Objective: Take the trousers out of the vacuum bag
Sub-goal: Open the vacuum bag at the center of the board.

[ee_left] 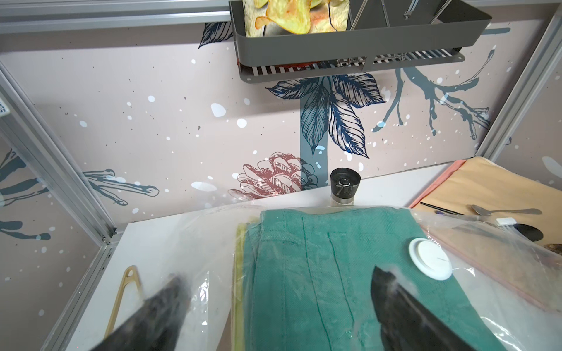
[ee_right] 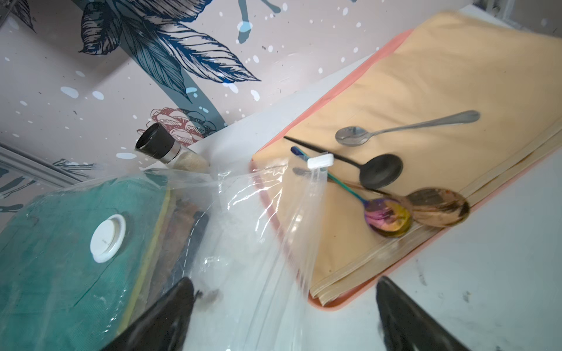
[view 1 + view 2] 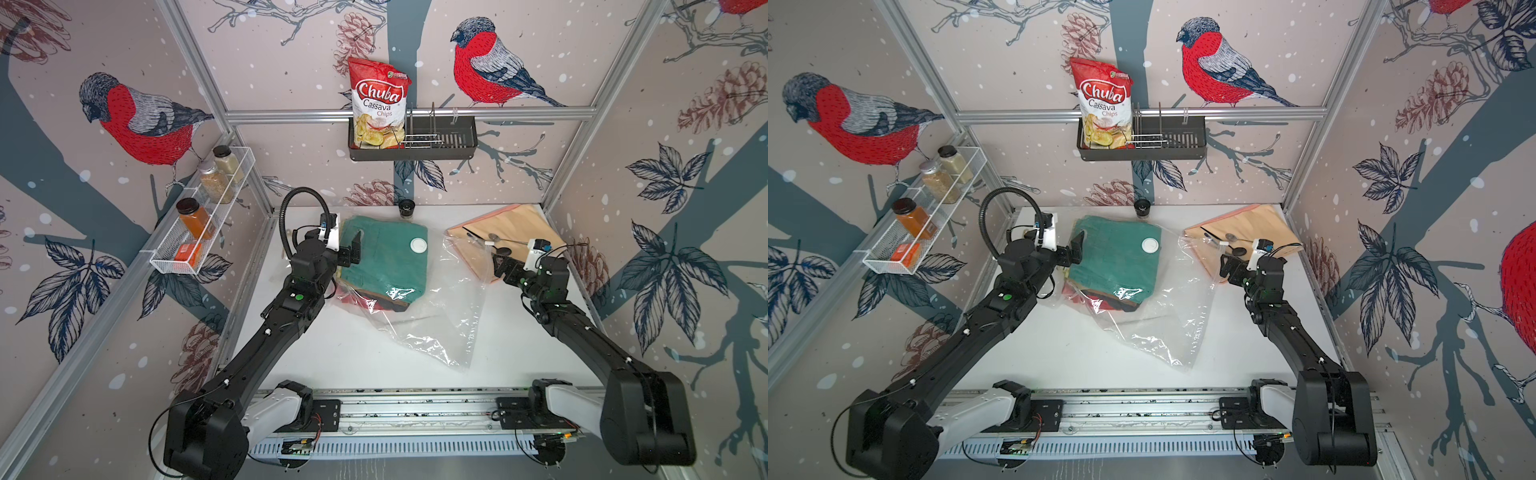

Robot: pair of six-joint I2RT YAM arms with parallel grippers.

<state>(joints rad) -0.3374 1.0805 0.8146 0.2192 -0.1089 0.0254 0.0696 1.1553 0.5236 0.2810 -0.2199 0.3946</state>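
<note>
Left wrist view shows the left gripper (image 1: 276, 273) with jaws spread wide, holding nothing. The teal top of the trousers (image 1: 319, 249) lies between its fingers, under the film of the vacuum bag (image 1: 486, 243), with the valve (image 1: 430, 258) just beyond one fingertip. In the right wrist view the right gripper (image 2: 284, 279) also gapes empty (the zip strip (image 2: 305, 228) runs between its fingers, the slider (image 2: 320, 160) ahead of them). The step looks like seizing the mouth. The right should pinch one film layer only, while the left pins the bag's closed end.
</note>
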